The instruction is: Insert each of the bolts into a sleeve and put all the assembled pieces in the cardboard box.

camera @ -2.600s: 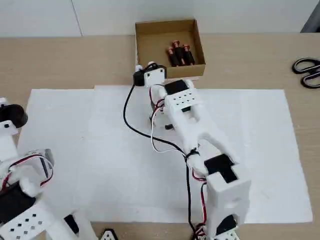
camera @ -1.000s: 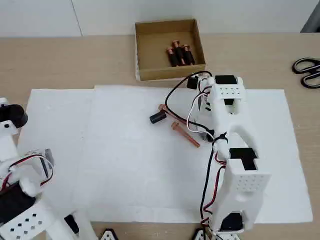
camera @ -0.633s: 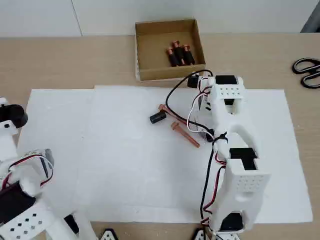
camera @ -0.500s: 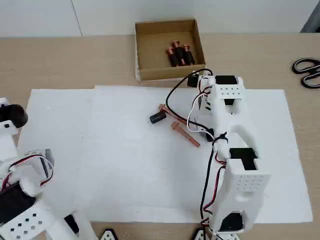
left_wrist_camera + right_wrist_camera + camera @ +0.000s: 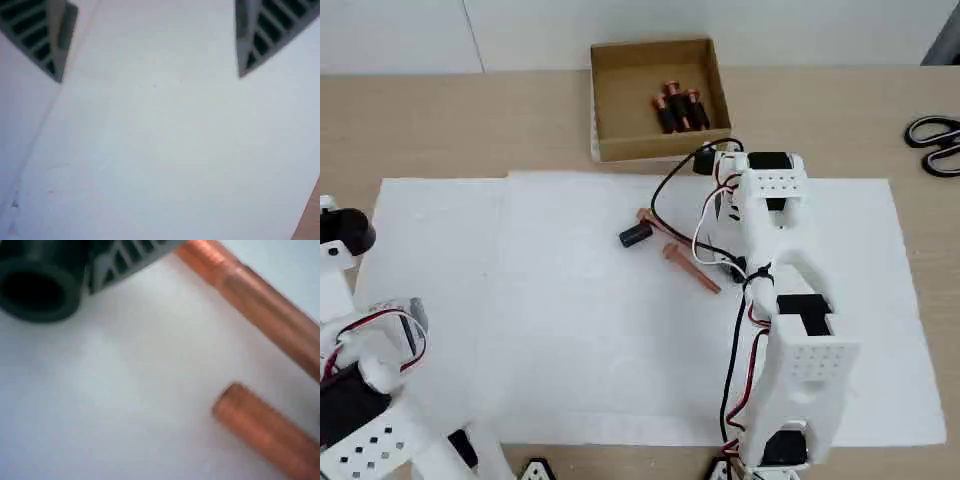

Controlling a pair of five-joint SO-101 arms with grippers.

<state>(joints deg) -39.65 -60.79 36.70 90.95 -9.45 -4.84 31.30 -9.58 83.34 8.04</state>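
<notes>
The cardboard box (image 5: pixel 605 100) at the table's far side holds three assembled pieces (image 5: pixel 678 108). On the white sheet lie a black sleeve (image 5: pixel 635 235), a copper bolt (image 5: pixel 653 220) just behind it and a second copper bolt (image 5: pixel 691 269) to its right. My right arm (image 5: pixel 770 195) stands right of them, wrist bent down toward the sheet. Its wrist view shows the sleeve (image 5: pixel 40 285) end-on, both bolts (image 5: pixel 250 290) (image 5: pixel 265 430), and a dark ribbed part of my right gripper (image 5: pixel 130 255) beside the sleeve. My left gripper (image 5: pixel 150 75) hangs open over bare sheet.
The white sheet (image 5: pixel 570 330) covers most of the wooden table. Scissors (image 5: pixel 932 143) lie at the far right edge. My left arm (image 5: pixel 360 400) sits folded at the near left corner. Black and white cables (image 5: pixel 665 190) loop from the right arm over the sheet.
The right arm has pulled back from the box's front edge to the right side of the sheet, uncovering the sleeve and two bolts. Over the last second it has barely shifted. The left arm is still.
</notes>
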